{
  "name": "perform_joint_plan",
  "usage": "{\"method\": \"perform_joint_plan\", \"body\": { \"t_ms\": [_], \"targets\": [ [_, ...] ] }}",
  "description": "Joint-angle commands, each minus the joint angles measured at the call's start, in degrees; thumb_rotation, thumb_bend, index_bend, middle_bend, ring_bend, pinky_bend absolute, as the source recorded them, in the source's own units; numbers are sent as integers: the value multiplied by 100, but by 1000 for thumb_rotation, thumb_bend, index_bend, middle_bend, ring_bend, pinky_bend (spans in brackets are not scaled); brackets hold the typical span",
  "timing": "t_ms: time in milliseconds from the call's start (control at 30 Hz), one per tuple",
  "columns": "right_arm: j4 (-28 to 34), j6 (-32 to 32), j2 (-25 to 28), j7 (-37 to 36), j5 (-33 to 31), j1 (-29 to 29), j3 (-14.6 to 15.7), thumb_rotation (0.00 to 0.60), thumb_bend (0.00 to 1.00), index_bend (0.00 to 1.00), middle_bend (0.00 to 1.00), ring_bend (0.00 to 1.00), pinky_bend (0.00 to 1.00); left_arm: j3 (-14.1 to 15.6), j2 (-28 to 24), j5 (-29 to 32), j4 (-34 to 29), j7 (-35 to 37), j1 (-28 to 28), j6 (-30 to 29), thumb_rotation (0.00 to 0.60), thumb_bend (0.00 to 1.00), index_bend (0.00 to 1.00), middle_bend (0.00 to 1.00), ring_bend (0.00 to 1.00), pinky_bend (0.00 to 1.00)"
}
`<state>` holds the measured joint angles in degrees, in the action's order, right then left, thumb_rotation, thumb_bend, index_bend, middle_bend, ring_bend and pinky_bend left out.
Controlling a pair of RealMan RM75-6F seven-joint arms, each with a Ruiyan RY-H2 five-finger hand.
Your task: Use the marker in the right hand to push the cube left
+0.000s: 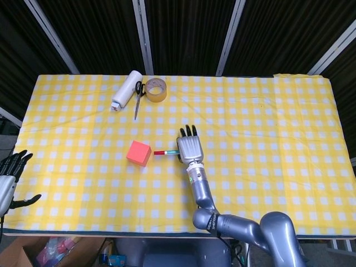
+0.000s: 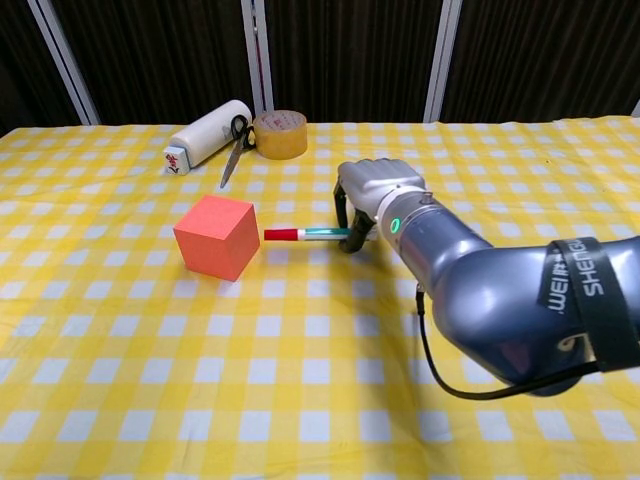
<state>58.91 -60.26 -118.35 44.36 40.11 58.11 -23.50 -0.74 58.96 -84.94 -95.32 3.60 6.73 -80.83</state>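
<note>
The orange-red cube [image 1: 139, 153] [image 2: 215, 236] sits on the yellow checked tablecloth, turned at an angle, left of the middle. My right hand [image 1: 189, 147] [image 2: 375, 193] grips a marker [image 1: 164, 152] [image 2: 305, 234] that lies level and points left. Its red cap stops a short gap to the right of the cube and does not touch it. My left hand [image 1: 10, 177] hangs off the table's left front corner with its fingers spread and nothing in it; only the head view shows it.
At the back left lie a white bottle [image 1: 126, 89] [image 2: 207, 132], scissors [image 1: 137, 98] [image 2: 233, 145] and a roll of brown tape [image 1: 156, 90] [image 2: 279, 133]. The table's front edge [image 1: 111, 230] runs just below my right forearm.
</note>
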Motion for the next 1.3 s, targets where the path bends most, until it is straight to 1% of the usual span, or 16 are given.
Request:
{"method": "perform_joint_plan", "body": {
  "t_ms": [33,133,233,333,467,600,833,1067,1167,1300],
  "targets": [
    [302,-177,306,86,135,-209,142,600,504,653,180,28,0,1,-2,-6,1,-5,-9,-16,600,0,0,0,0,0],
    [694,-327,683,143,262,-439,298,600,504,653,180,28,0,1,-2,-8,-3,-10,-14,-19,600,0,0,0,0,0],
    [1369,-548,1357,130,409,-875,553,600,504,654,180,28,0,11,4,-15,-16,-67,-9,1,600,0,0,0,0,0],
    [1760,-582,1780,66,458,-1117,691,600,503,654,180,28,0,12,14,-23,-25,-111,-8,0,600,0,0,0,0,0],
    [2037,-562,2239,-93,429,-1416,842,600,504,654,180,28,0,15,34,-13,-49,-182,2,28,600,0,0,0,0,0],
    [2044,-542,2388,-245,391,-1578,922,600,504,653,180,28,0,22,45,-8,-87,-256,13,56,600,0,0,0,0,0],
    [1835,-430,2389,-512,415,-1772,1089,600,504,653,180,28,0,24,95,-34,-94,-393,8,25,600,0,0,0,0,0],
    [1700,-398,2352,-561,469,-1812,1122,600,504,653,180,29,0,11,110,-23,-79,-405,1,3,600,0,0,0,0,0],
    [1700,-448,2366,-429,443,-1823,1148,600,504,617,179,19,0,10,106,-15,-73,-398,0,9,600,0,0,0,0,0],
    [1859,-580,2462,-205,317,-1895,1181,600,504,516,173,0,0,8,108,-3,-68,-397,4,23,600,0,0,0,0,0]
  ]
}}
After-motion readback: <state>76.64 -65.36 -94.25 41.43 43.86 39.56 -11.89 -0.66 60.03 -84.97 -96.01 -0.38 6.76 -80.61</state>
